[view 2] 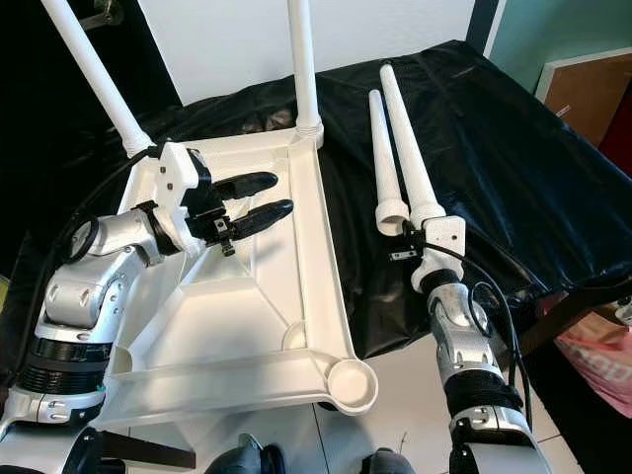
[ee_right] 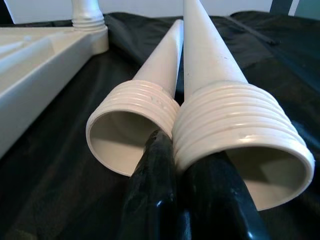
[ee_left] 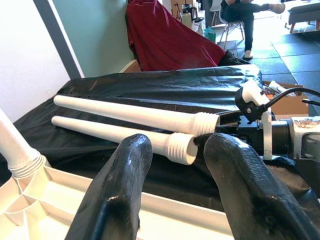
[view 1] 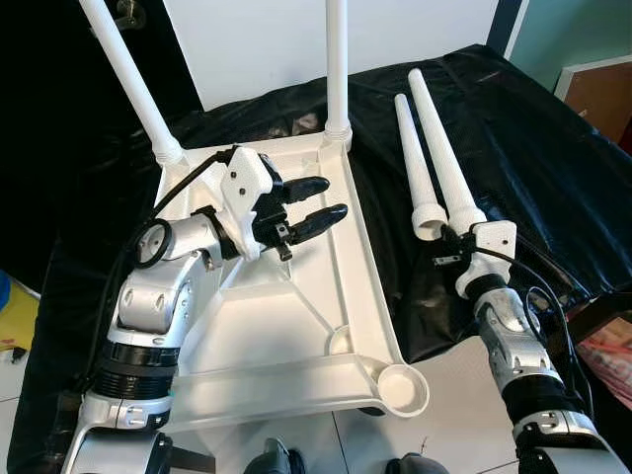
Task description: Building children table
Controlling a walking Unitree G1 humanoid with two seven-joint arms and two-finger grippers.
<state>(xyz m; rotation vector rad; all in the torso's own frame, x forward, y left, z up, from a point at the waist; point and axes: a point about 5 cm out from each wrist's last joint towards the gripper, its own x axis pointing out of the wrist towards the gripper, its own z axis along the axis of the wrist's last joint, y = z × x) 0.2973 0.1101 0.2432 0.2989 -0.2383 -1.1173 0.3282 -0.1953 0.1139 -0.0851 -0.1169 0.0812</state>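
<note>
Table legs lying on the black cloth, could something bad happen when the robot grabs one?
Maybe. The right tool is at the threaded ends of two loose legs lying side by side, one leg touching the other, so grabbing one may roll or drag the other. The black cloth looks slippery and wrinkled, so a nudged leg might slide away. The left tool hovers open above the upside-down tabletop, not steadying it.

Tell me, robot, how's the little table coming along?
Left gripper open over upturned tabletop. Right gripper at threaded ends of two loose legs on black sheet. Two legs screwed in.
</note>
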